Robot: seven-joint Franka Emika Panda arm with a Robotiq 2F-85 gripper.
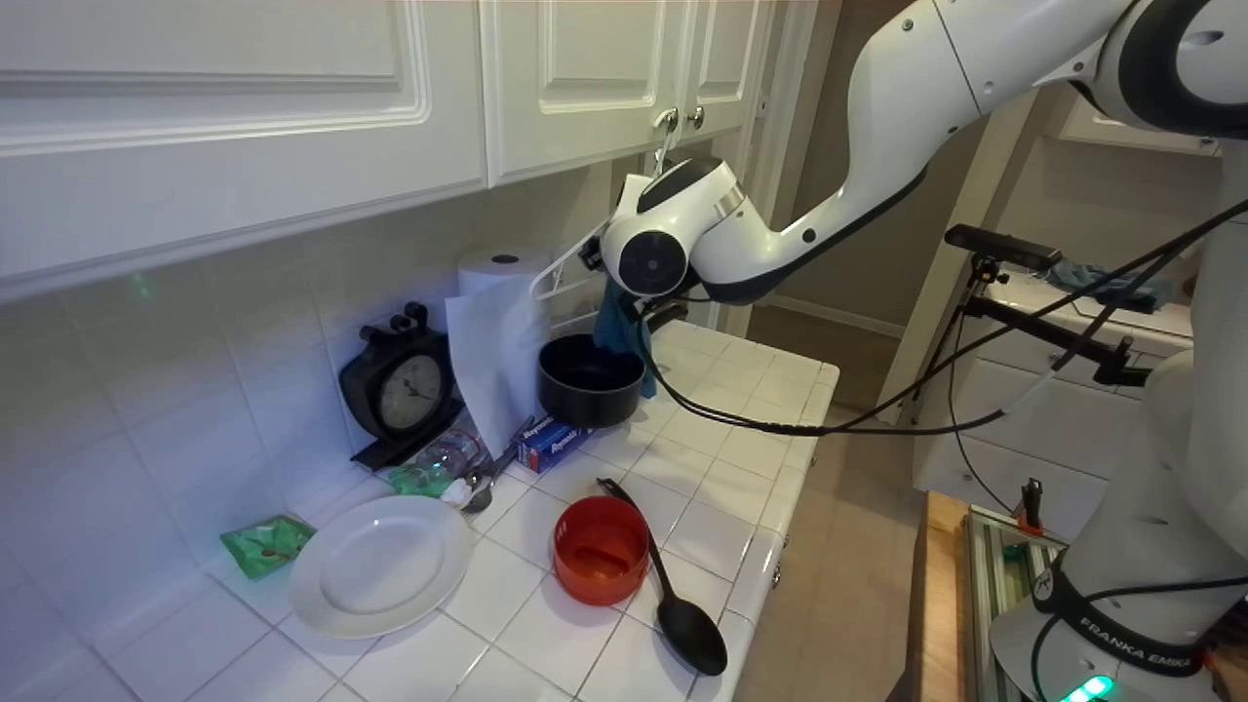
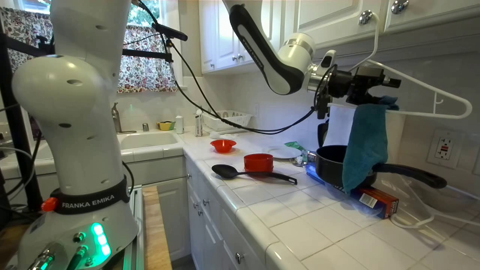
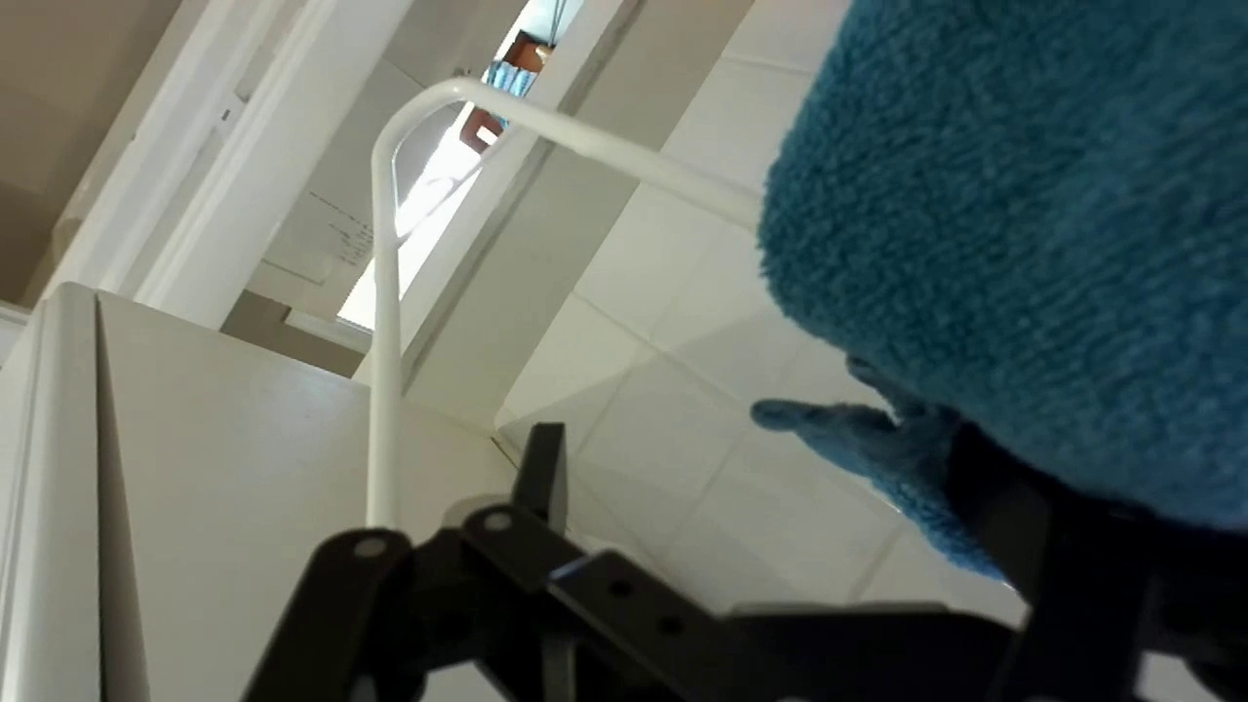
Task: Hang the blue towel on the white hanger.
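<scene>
The white hanger hangs by its hook from a cabinet knob; it also shows in an exterior view and in the wrist view. The blue towel lies over the hanger's lower bar and hangs down in front of the black pot; it also shows in an exterior view. In the wrist view the towel fills the upper right. My gripper has its fingers wide apart, with nothing between the tips. One finger is close against the towel; whether it touches is unclear. The gripper is at the bar's height.
The black pot stands under the towel, its handle pointing outward. A foil box and another white hanger lie nearby. The paper towel roll, clock, plate, red cup and black spoon are on the counter.
</scene>
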